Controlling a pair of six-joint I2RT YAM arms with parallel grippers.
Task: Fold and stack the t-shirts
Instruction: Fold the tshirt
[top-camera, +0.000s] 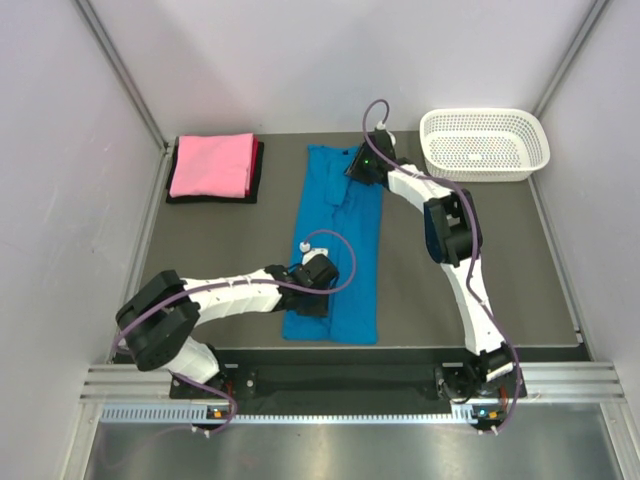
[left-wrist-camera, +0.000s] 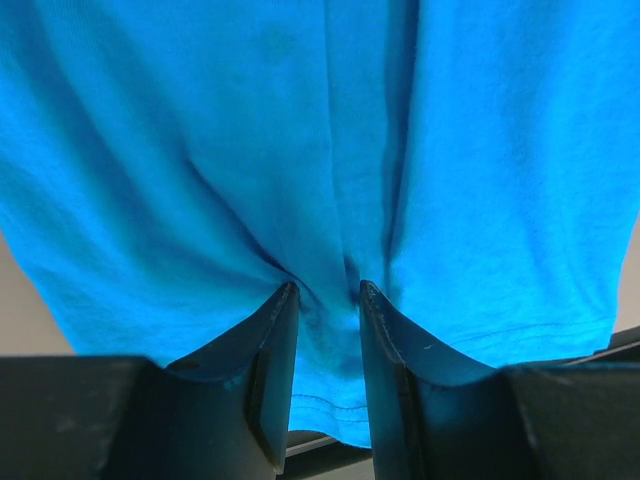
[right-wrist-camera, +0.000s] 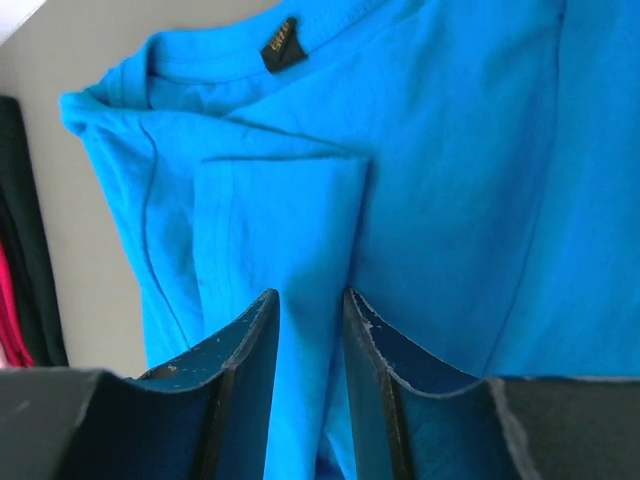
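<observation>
A blue t-shirt (top-camera: 345, 240) lies on the dark mat as a long strip, sides folded in, collar at the far end. My left gripper (top-camera: 306, 288) sits on its near left part by the hem and is part open around a pinch of the blue cloth (left-wrist-camera: 480, 150), which bunches between the jaws (left-wrist-camera: 325, 292). My right gripper (top-camera: 354, 170) is at the collar end, closing over a fold of the shirt (right-wrist-camera: 460, 150) just below the neck label (right-wrist-camera: 282, 45); the gripper (right-wrist-camera: 310, 297) holds no cloth yet.
A folded pink t-shirt (top-camera: 212, 164) lies on folded dark shirts (top-camera: 258, 178) at the far left of the mat. A white mesh basket (top-camera: 485, 145) stands at the far right. Grey walls close in both sides.
</observation>
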